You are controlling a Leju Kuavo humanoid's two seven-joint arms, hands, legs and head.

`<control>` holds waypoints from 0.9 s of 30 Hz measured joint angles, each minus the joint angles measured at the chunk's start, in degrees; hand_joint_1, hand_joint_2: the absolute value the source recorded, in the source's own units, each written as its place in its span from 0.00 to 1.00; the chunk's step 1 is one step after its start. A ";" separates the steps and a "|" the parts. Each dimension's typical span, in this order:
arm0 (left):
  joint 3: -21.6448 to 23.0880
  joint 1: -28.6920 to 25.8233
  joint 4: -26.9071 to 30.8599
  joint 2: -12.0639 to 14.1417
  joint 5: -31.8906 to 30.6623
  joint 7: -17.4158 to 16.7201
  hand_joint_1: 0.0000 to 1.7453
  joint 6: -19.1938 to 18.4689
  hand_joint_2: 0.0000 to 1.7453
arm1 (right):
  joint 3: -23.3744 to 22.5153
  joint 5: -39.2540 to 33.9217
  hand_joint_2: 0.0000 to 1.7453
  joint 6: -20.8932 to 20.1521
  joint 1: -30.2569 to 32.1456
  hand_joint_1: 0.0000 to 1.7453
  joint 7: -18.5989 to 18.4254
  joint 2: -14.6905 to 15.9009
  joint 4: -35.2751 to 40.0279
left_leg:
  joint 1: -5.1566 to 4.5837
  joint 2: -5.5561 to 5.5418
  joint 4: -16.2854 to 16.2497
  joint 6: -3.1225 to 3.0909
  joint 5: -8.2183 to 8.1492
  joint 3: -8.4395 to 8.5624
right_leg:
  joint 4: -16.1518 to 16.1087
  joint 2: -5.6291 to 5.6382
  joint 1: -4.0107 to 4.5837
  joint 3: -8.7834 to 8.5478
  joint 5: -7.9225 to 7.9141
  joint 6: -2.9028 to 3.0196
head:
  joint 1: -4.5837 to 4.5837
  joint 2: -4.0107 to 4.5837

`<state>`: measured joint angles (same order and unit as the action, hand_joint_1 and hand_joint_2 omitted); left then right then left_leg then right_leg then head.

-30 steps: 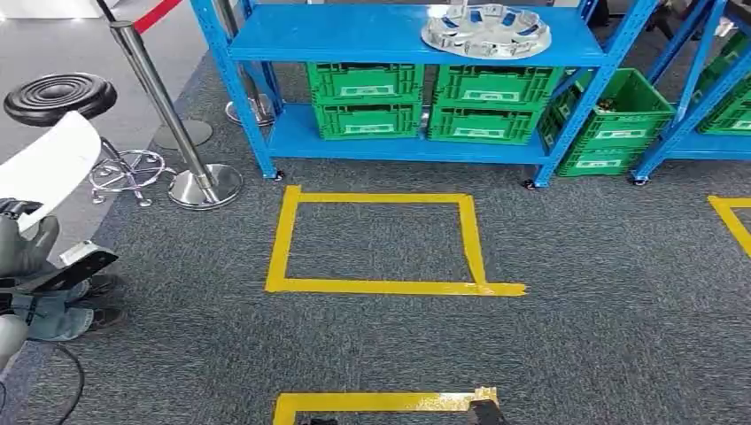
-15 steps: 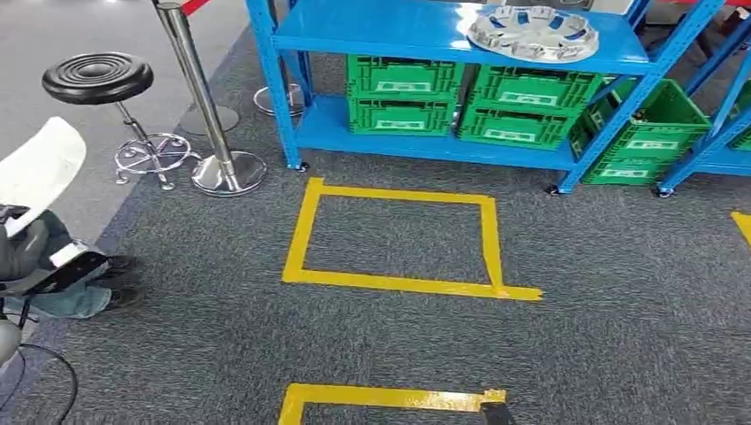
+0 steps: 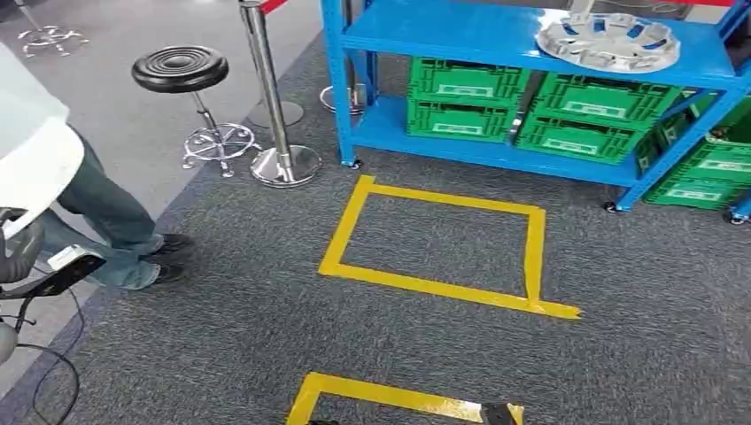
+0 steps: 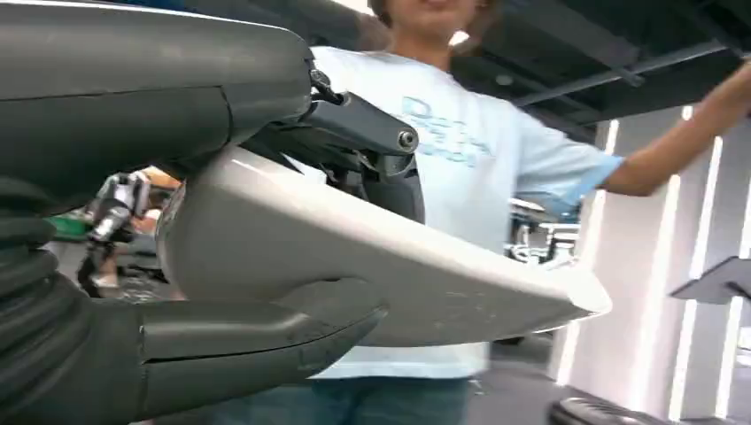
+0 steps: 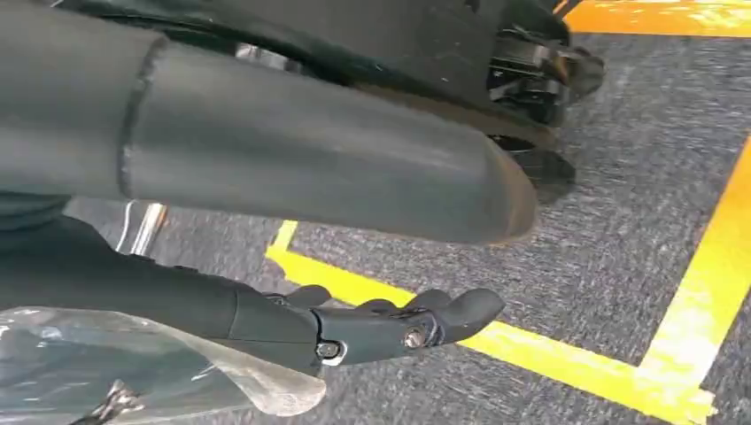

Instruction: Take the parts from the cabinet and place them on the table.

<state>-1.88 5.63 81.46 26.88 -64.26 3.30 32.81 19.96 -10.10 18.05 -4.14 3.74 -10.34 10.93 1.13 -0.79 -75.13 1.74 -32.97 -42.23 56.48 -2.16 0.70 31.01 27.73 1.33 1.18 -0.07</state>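
The blue shelving rack (image 3: 496,40) sat up at about 1 o'clock in the head view, with a silvery hubcap (image 3: 607,41) lying flat on its upper shelf above the green crates (image 3: 460,97). The left hand (image 4: 177,257) was gripping a smooth white shell-like part (image 4: 381,266): probably light, stiff and a bit slippery, best held by the rim. The right hand (image 5: 390,323) seemed pressed on something clear; couldn't tell its grip.

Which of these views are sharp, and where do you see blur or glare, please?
Head view: evenly lit and sharp, with slight sheen on the silver wheel cover. Left wrist view: backlit, person soft, white part bright. Right wrist view: the carpet and yellow tape look slightly smeared.
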 joint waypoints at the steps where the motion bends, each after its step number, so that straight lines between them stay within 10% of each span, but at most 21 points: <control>1: -0.13 -0.09 0.00 0.00 0.04 0.00 1.00 0.00 1.00 | 0.00 0.27 0.00 0.04 0.03 0.00 -0.07 0.00 0.00 | 0.08 0.24 1.57 0.17 1.33 1.08 | 0.14 -0.84 -0.02 0.10 0.06 -0.04 | 0.00 0.00; 3: -0.57 -0.11 0.06 0.20 0.13 0.00 1.00 0.02 1.00 | 0.04 0.48 0.00 0.09 -0.06 0.00 -0.13 -0.02 0.00 | 0.19 1.72 10.13 0.37 5.51 5.96 | 0.69 -2.31 -0.11 0.22 0.42 -0.31 | -0.02 0.00; 5: -0.81 -0.19 0.43 0.33 0.11 0.00 1.00 0.09 1.00 | 0.02 0.70 0.00 0.28 -0.16 0.00 -0.11 0.07 0.00 | -0.49 5.34 15.19 -0.25 5.56 8.62 | 1.80 -3.47 0.55 0.59 1.22 -1.14 | 0.09 0.00; 9: -0.48 -1.08 2.23 -0.37 -1.58 -0.39 1.00 0.15 1.00 | 0.04 0.92 0.00 0.39 0.30 0.00 1.55 0.46 0.00 | -0.48 1.99 15.39 -2.23 6.18 8.03 | 1.86 -5.80 0.36 0.25 1.56 -1.80 | -0.04 0.00; 11: -0.22 -0.78 2.62 -0.72 -1.90 -0.66 1.00 0.13 1.00 | 0.04 0.92 0.00 0.39 0.31 0.00 1.99 0.61 0.00 | -0.23 1.11 15.50 -2.81 6.52 7.84 | 5.34 0.32 -0.16 2.06 4.51 -2.70 | -0.26 0.00; 13: 0.09 -0.47 2.64 -1.11 -2.16 -0.81 1.00 0.13 1.00 | 0.02 0.92 0.00 0.39 0.52 0.00 2.01 0.76 -0.02 | -0.30 -0.06 15.46 -3.15 6.75 7.45 | 14.77 1.94 -0.25 6.44 8.95 -2.84 | -0.28 0.00; 15: 0.26 -0.49 2.64 -1.44 -2.23 -0.87 1.00 0.13 1.00 | 0.04 0.92 0.00 0.39 0.96 0.00 2.01 0.85 -0.02 | -0.52 -1.50 15.44 -3.33 6.89 7.26 | 20.64 2.11 -0.22 9.55 10.14 -2.58 | -0.26 0.00; 18: 0.42 -0.42 2.64 -1.66 -2.25 -0.88 1.00 0.13 1.00 | 0.04 0.92 0.00 0.44 1.13 0.00 2.01 0.87 -0.04 | -0.58 -3.85 15.45 -3.19 7.07 7.30 | 10.56 3.36 -0.05 5.03 3.28 -1.45 | -0.24 0.00; 19: 0.46 -0.34 2.64 -1.68 -2.25 -0.87 1.00 0.13 1.00 | 0.04 0.92 0.00 0.46 1.10 0.00 2.03 0.92 -0.04 | -0.44 -4.63 15.47 -3.07 7.16 7.27 | 4.66 5.81 0.01 2.27 0.61 -1.05 | -0.24 0.00; 20: 0.50 -0.29 2.64 -1.79 -2.25 -0.90 1.00 0.15 1.00 | 0.04 0.92 0.00 0.48 1.09 0.00 2.03 1.12 -0.07 | -0.45 -5.17 15.47 -2.80 7.31 7.09 | 2.69 8.61 -0.21 1.18 1.21 -0.74 | -0.15 0.00; 24: 0.63 -0.35 2.64 -1.99 -2.23 -0.90 1.00 0.20 1.00 | 0.02 0.90 0.00 0.68 1.15 0.00 1.99 1.16 -0.07 | 0.30 -8.53 16.30 -0.90 8.57 6.21 | 0.91 5.95 0.05 0.12 0.59 -0.52 | -0.42 0.00; 26: 0.72 0.23 2.56 -2.05 -2.25 -0.83 1.00 0.37 1.00 | 0.02 0.77 0.00 1.22 1.10 0.00 1.97 1.18 -0.07 | -0.25 -1.83 14.06 -1.25 6.40 5.28 | -0.99 4.13 -0.17 -0.61 -0.39 -0.23 | -0.17 0.00; 27: 0.96 0.93 2.45 -2.34 -2.23 -0.59 1.00 0.50 1.00 | 0.02 0.60 0.00 1.44 1.17 0.00 1.86 1.18 -0.07 | -0.25 -0.40 10.83 -1.00 4.18 3.88 | -1.00 3.13 -0.13 -0.58 -0.44 -0.15 | -0.07 0.00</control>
<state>-0.92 6.56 83.91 24.54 -66.49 2.71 33.31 19.98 -9.50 19.50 -2.97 5.60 -9.16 10.86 0.88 -1.19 -64.30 0.73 -28.79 -38.35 55.48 0.97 0.58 30.44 27.29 1.18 1.11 -0.07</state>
